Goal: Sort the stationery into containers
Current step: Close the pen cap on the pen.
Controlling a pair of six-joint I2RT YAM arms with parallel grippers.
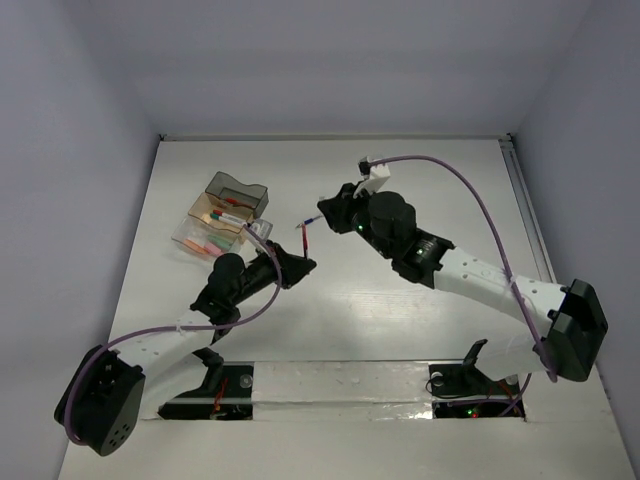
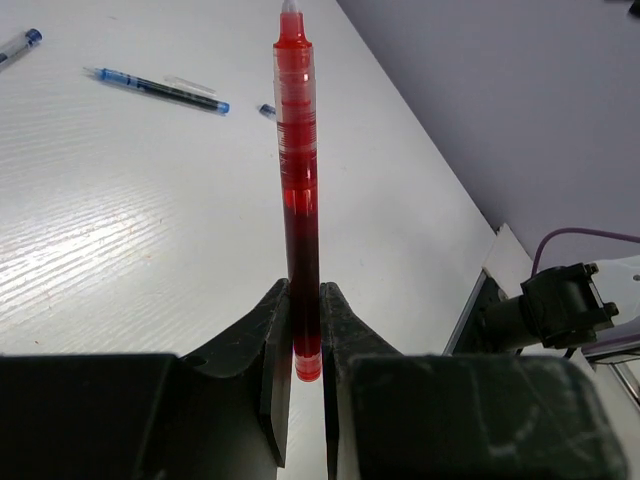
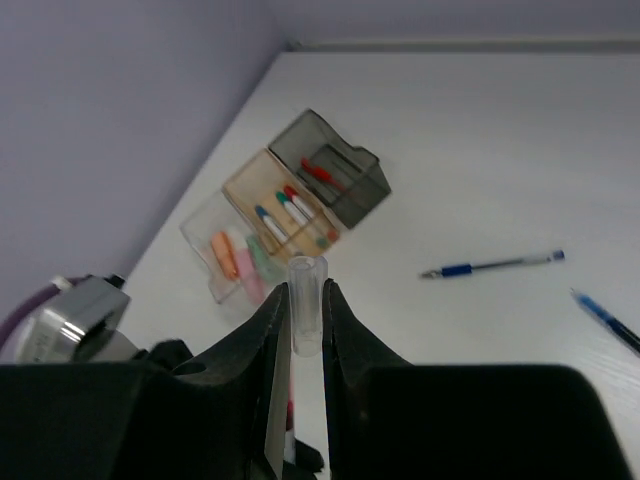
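My left gripper [image 2: 306,295] is shut on a red pen [image 2: 298,190] that stands up out of the jaws; in the top view the pen [image 1: 302,240] points toward the right gripper [image 1: 325,212]. My right gripper [image 3: 305,290] is shut on a small clear pen cap [image 3: 306,300], away from the red pen's tip. The containers sit at the far left: a smoky grey tray [image 3: 365,185] holding a red pen [image 3: 322,175], a tan tray [image 3: 245,185] with capped pens, and a clear tray [image 3: 200,235] with orange, pink and green pieces.
Blue pens lie loose on the white table [image 2: 155,88] [image 2: 20,45] and show in the right wrist view too [image 3: 490,265] [image 3: 610,320]. Purple cables loop over both arms. The containers show in the top view [image 1: 225,213], left of both grippers.
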